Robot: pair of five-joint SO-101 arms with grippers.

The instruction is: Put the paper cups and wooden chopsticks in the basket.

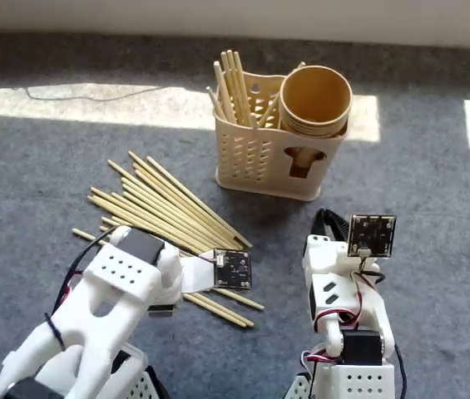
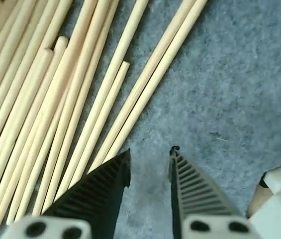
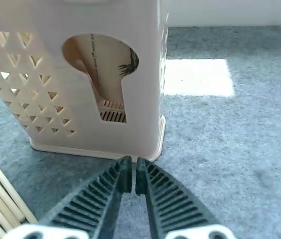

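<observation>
The basket [image 1: 261, 158] stands upright on the grey carpet [image 1: 434, 191], ahead of both arms. It is a cream plastic container with perforated walls and a keyhole-shaped cutout in its near face.

A nested stack of paper cups [image 1: 315, 100] sits inside the basket at the end nearer the right arm, mouth up. One cup wall is visible through the cutout in the right wrist view. A group of chopsticks [image 1: 233, 83] stands in the other end of the basket, leaning slightly, with the ends projecting above the rim.

The loose chopsticks [image 1: 164, 208] lie flat on the carpet in a fanned pile between the basket and the left arm. The near ends of the pile pass beneath that arm.

The left gripper [image 2: 150, 153] hangs low over the carpet just beside the edge of the pile. Its fingers [image 2: 105, 184] are spread, with bare carpet in the gap and nothing held. The two nearest sticks run alongside one fingertip.

The right gripper [image 3: 132, 172] points at the lower near corner of the basket, close to it but apart. Its fingers [image 3: 170, 199] are pressed almost together, and nothing is held between them.
</observation>
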